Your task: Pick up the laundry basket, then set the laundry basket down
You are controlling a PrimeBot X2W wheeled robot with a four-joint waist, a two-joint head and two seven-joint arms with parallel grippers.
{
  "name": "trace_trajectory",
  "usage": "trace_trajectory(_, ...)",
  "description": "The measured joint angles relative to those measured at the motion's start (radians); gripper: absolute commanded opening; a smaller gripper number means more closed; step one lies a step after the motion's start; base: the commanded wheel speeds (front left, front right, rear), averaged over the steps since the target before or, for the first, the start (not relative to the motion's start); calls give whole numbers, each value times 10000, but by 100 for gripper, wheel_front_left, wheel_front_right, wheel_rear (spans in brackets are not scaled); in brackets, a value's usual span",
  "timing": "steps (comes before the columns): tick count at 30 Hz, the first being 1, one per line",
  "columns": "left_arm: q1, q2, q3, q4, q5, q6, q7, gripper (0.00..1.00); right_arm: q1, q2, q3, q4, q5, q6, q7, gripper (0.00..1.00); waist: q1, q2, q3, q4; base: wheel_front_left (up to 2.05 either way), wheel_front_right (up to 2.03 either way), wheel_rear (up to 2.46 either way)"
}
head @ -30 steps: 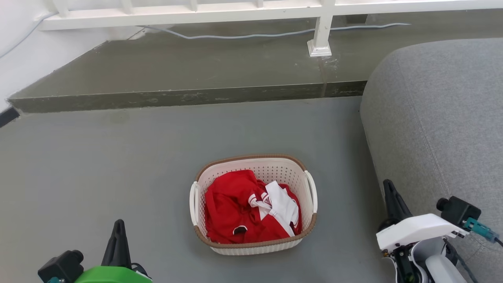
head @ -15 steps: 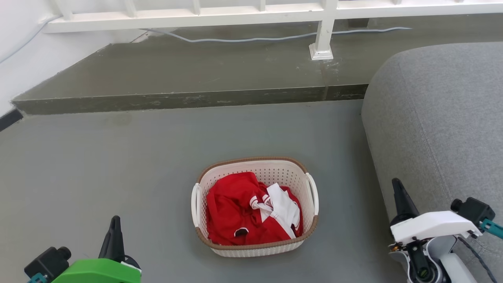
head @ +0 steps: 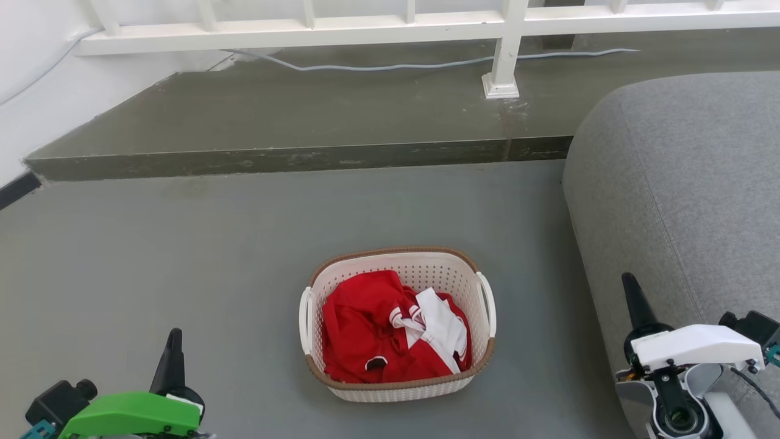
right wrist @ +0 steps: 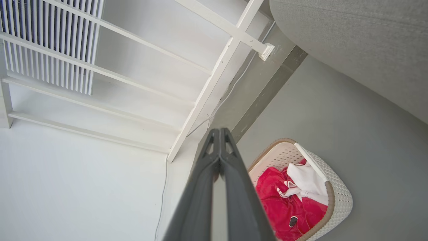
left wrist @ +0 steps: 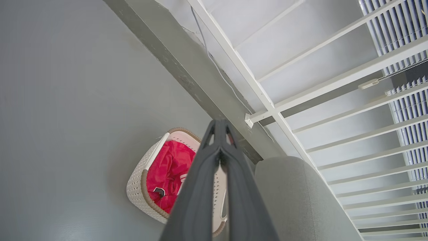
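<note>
Grey floor [head: 183,244], flat. Left tool [head: 173,341] sits low at near left and right tool [head: 631,289] low at near right, both pointing up the head view. On each, the fingers are pressed together with nothing between them. Both tool bodies are cut off by the bottom edge.

Laundry basket [head: 399,391] stands upright on the floor between the tools, a bit farther out, apart from both. Inside is a red garment [head: 359,329] with a white cloth [head: 442,320] on top, and they hide the basket bottom.

Grey sofa [head: 682,183] is to the basket's right. Can't tell if the right tool touches it.

Beyond: raised dark step [head: 304,110], grey cable [head: 390,64] lying on it, white railing [head: 365,24], and a white wall [head: 36,73] at far left.
</note>
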Motion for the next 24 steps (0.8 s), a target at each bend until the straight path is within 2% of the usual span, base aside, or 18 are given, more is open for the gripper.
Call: trace_trajectory(24,-531,121,282,568,-3381,-623,711,0,-291,-100,-817,123,3164,579,681,0,0,0,-195,103,0,0,0)
